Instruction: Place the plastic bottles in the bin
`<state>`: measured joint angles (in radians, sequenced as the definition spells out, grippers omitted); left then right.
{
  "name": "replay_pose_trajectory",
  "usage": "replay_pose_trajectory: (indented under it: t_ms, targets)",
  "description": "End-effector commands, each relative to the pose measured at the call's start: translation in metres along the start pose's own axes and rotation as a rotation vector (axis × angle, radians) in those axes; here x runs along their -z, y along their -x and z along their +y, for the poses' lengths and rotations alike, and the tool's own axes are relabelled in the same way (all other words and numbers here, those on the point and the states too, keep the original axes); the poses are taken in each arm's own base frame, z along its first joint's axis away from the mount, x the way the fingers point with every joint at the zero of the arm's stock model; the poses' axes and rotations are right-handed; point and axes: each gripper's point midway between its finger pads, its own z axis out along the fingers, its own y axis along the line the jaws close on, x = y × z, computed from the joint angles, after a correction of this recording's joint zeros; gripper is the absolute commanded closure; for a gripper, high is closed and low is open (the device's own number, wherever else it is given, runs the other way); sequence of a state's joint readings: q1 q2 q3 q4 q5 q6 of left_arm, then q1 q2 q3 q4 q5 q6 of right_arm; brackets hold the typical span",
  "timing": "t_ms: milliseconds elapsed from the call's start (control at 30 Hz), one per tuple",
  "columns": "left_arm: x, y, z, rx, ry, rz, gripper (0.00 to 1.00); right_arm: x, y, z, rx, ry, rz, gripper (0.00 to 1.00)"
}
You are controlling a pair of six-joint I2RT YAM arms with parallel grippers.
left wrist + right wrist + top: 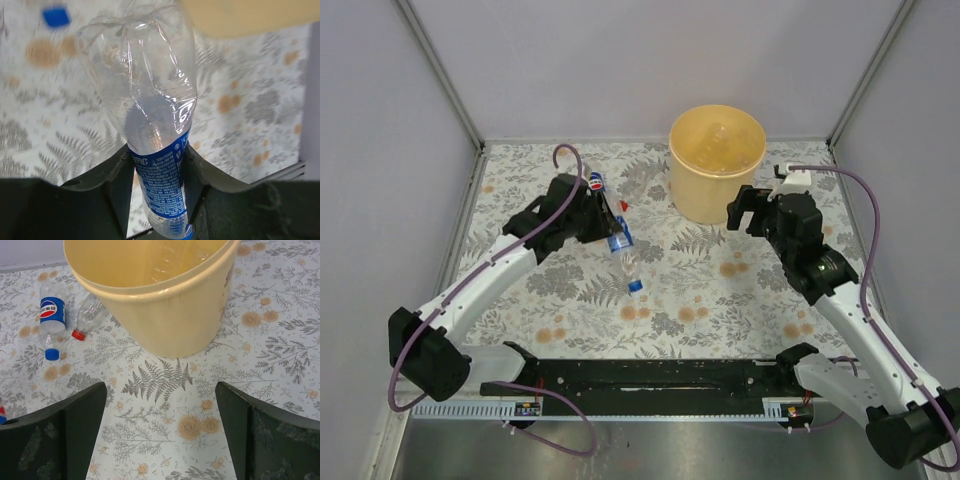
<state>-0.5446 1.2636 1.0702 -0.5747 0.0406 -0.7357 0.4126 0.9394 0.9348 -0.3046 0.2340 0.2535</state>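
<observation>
My left gripper [612,228] [157,157] is shut on a clear plastic bottle [623,250] [150,100] with a blue label, gripped at the label, its capped end pointing away from the wrist. The pale yellow bin [717,160] [155,295] stands at the back, right of that gripper; its edge shows blurred in the left wrist view [250,15]. A clear bottle lies inside it [170,260]. My right gripper [752,210] [160,425] is open and empty beside the bin's right side. A blue-labelled bottle [597,183] [52,320] and a clear red-capped bottle [90,315] lie left of the bin.
A blue cap [635,286] [56,16] sits on the held bottle's far end. A red cap [624,204] shows beside the left gripper. Grey walls close in the back and both sides of the table.
</observation>
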Motion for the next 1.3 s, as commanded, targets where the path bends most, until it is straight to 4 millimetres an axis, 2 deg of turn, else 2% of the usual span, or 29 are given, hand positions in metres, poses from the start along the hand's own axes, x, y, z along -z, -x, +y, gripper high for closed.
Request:
replay_pose_trajectory:
  t_ms: [0,167,267,367,433,467,500,700,833,900,967,1000,1033,1100,1167,1267]
  targets:
    - [0.042,0.084,-0.067,-0.121,-0.139,-0.226,0.71,0.025,-0.006,-0.001,-0.033,0.030,-0.005,0.01]
    - [0.077,0.159,-0.134,-0.177,-0.270,-0.407,0.71,0.045,-0.032,-0.006,-0.076,0.054,0.025,0.01]
    - [0.097,0.195,-0.176,-0.192,-0.412,-0.538,0.70,0.053,-0.052,-0.005,-0.112,0.083,0.068,0.01]
    - [0.110,0.221,-0.207,-0.181,-0.536,-0.653,0.64,0.060,-0.073,-0.005,-0.130,0.100,0.131,0.01]
    - [0.109,0.235,-0.220,-0.177,-0.586,-0.723,0.62,0.064,-0.085,-0.009,-0.134,0.091,0.166,0.00]
    - [0.099,0.238,-0.223,-0.172,-0.585,-0.730,0.62,0.067,-0.091,-0.012,-0.135,0.082,0.176,0.01]
    - [0.109,0.249,-0.233,-0.171,-0.622,-0.787,0.62,0.068,-0.097,-0.015,-0.138,0.073,0.185,0.01]
    - [0.076,0.284,-0.266,-0.151,-0.696,-0.877,0.62,0.083,-0.113,-0.030,-0.123,0.028,0.213,0.01]
    - [0.036,0.298,-0.283,-0.114,-0.721,-0.877,0.61,0.088,-0.116,-0.035,-0.119,0.014,0.215,0.00]
    - [0.020,0.304,-0.295,-0.105,-0.730,-0.868,0.55,0.090,-0.114,-0.029,-0.134,0.043,0.210,0.01]
    - [-0.017,0.300,-0.297,-0.105,-0.712,-0.807,0.37,0.089,-0.115,-0.027,-0.144,0.052,0.215,0.01]
    - [-0.026,0.296,-0.299,-0.107,-0.718,-0.779,0.22,0.089,-0.116,-0.027,-0.144,0.053,0.220,0.01]
    - [-0.039,0.291,-0.296,-0.108,-0.715,-0.751,0.12,0.088,-0.118,-0.027,-0.142,0.050,0.224,0.00]
    - [-0.039,0.284,-0.295,-0.110,-0.716,-0.731,0.03,0.087,-0.121,-0.029,-0.140,0.042,0.230,0.00]
    - [-0.036,0.277,-0.290,-0.128,-0.699,-0.724,0.02,0.086,-0.121,-0.028,-0.140,0.044,0.231,0.01]
    - [-0.020,0.272,-0.280,-0.162,-0.656,-0.719,0.01,0.084,-0.122,-0.027,-0.142,0.050,0.236,0.01]
